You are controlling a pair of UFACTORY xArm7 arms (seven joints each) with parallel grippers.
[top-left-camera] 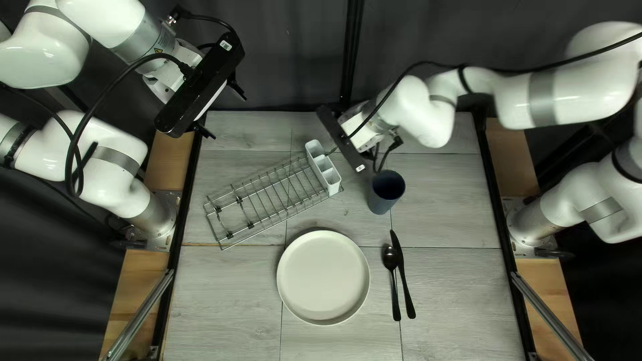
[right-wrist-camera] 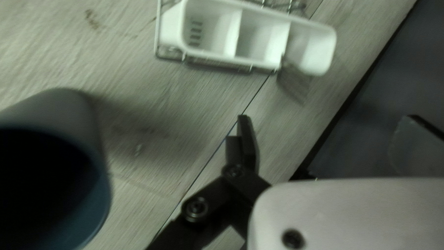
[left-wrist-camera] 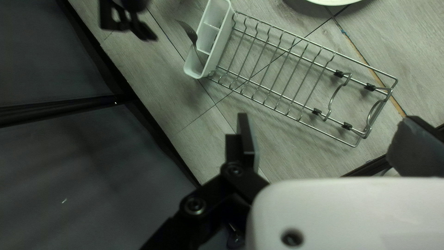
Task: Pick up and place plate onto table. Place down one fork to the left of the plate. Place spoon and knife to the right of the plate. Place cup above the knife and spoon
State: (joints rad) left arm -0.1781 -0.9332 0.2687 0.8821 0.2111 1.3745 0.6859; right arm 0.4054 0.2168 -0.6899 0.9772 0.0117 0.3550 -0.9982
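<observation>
Place setting, read L to R in the top left view. Your L gripper hangs high off the rack's side, fingers apart, nothing between them. Next, the wire rack lies at a slant on the table, w/ no dish in it; at its R end sits the white caddy. The fork stands tilted in the caddy's end compartment, by the table's far edge, its head poking out over the rim. The plate lies flat, face up, below rack & caddy: placed. Your R gripper is between caddy & cup, fingers apart, holding nothing, nearer the fork than your L one is. The cup stands upright above the cutlery: placed, as far as you can judge. Spoon, then knife, lie side by side R of the plate, handles toward the near edge: both placed.

Status: approx. four of five items done. Remaining: the fork, to go L of the plate. Your R gripper is prob. the one to take it; watch that its fingers clear the caddy wall & the cup nearby
</observation>
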